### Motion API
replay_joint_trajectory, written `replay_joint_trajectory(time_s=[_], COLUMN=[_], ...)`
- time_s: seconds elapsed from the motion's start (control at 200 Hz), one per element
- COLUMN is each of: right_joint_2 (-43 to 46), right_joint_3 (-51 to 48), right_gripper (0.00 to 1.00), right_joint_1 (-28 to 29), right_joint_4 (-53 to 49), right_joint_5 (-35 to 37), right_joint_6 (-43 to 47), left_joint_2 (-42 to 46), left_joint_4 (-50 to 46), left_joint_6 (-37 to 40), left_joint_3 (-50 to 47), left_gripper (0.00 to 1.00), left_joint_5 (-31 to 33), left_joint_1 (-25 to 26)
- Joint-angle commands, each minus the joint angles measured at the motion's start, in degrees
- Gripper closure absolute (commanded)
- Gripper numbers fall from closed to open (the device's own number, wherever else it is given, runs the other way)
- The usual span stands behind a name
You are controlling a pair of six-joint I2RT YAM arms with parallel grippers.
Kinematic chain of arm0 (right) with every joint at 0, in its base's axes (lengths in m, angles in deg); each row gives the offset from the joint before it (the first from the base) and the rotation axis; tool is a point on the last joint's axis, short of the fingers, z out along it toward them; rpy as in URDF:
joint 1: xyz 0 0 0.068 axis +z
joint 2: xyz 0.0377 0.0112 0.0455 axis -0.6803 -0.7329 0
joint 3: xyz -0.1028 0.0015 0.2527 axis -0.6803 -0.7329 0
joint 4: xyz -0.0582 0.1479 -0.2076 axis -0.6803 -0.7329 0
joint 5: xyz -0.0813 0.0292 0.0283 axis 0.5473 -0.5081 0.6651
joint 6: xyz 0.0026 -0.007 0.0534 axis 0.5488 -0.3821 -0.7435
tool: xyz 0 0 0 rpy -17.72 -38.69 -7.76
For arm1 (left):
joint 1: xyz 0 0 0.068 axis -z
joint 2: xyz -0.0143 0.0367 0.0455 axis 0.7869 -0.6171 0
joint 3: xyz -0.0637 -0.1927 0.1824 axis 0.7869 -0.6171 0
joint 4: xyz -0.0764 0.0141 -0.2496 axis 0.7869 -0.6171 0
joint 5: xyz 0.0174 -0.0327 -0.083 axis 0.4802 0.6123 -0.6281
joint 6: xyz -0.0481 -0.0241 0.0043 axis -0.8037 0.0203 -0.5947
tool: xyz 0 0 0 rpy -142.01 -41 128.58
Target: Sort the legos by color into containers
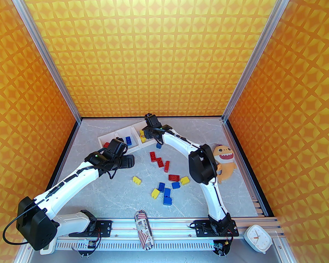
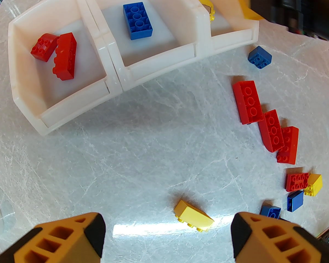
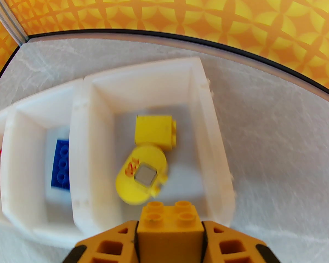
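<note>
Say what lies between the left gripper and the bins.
Left wrist view: a yellow brick just ahead of the left gripper, then bare table up to the bins.

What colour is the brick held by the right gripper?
Yellow. The brick in the right gripper shows best in the right wrist view.

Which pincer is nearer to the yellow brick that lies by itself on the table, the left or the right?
Left. The left pincer hovers open just short of the lone yellow brick. The right pincer is far off over the end bin, holding a second yellow brick.
</note>
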Motion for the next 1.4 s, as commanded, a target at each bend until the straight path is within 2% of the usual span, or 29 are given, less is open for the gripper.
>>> replay_joint_trajectory(time_s=[0.0,0.36,0.43,0.505,0.555,0.73,1.18,1.385,1.395], right_joint_2=[-3.8,-7.5,-7.8,-7.9,-7.7,-4.7,21.7,32.6,33.2], right_joint_3=[5.1,10.2,10.6,11.0,11.0,9.1,-27.1,-39.6,-40.2], right_gripper=[0.71,0.68,0.62,0.48,0.42,0.38,0.38,0.38,0.38], right_joint_1=[-0.2,-0.4,-0.4,-0.5,-0.5,-0.5,-0.6,-0.6,-0.6], right_joint_4=[-1.9,-3.7,-4.0,-4.4,-4.5,-4.8,3.9,3.0,3.0], right_joint_5=[1.1,3.1,3.2,3.8,4.0,4.3,3.2,3.2,3.2], right_joint_6=[-0.3,0.5,0.7,0.7,0.7,0.4,-1.9,-1.0,-0.9], left_joint_2=[-0.1,-0.7,-0.9,-1.0,-0.9,-1.5,-8.5,-14.0,-14.3], left_joint_4=[-1.0,-1.1,-1.1,-0.8,-0.5,0.0,5.9,7.7,7.8], left_joint_6=[-0.3,0.3,0.3,0.1,-0.2,-1.2,-7.4,-9.4,-9.5], left_joint_3=[1.8,1.8,2.0,2.2,2.2,2.6,4.7,7.8,8.1], left_gripper=[0.2,0.2,0.2,0.19,0.19,0.19,0.18,0.16,0.16], left_joint_5=[1.1,1.1,1.1,1.1,1.1,1.1,1.1,1.1,1.1], left_joint_1=[0.5,0.5,0.5,0.5,0.5,0.8,4.3,5.0,6.3])
